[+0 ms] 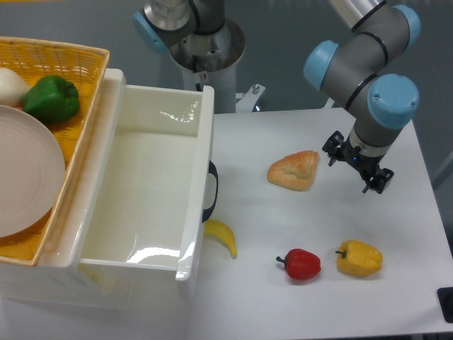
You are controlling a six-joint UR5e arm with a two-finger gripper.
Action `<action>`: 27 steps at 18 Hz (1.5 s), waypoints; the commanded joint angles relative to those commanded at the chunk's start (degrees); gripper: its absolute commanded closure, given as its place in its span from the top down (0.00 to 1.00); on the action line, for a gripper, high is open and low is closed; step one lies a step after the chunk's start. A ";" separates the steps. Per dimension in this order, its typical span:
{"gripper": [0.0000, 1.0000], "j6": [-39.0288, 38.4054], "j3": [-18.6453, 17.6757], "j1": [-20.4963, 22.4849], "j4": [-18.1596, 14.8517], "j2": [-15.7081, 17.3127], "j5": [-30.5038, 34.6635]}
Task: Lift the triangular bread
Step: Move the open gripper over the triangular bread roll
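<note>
The triangular bread [294, 170] is golden-tan with browner edges and lies flat on the white table, right of the bin. My gripper [357, 164] hangs just to the right of the bread, at about the same depth, and is apart from it. Its dark body shows under the blue and grey wrist. The fingers are small and dark, and they are spread open. Nothing visible is held.
A large white bin [141, 191] stands left of the bread. Beyond the bin is a yellow basket [71, 64] with a green pepper [51, 99] and a pink plate [21, 170]. Nearer the front lie a small banana [221, 237], a red pepper [301, 263] and a yellow pepper [359, 258].
</note>
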 joint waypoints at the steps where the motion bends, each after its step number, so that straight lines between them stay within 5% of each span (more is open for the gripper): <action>1: 1.00 0.09 0.00 0.00 0.09 0.00 0.00; 13: 1.00 -0.44 -2.46 -1.32 0.09 -0.88 0.88; 22: 1.00 -0.44 -12.21 0.09 0.00 -0.44 0.97; 27: 1.00 0.00 -13.27 -0.09 -0.17 -0.27 1.41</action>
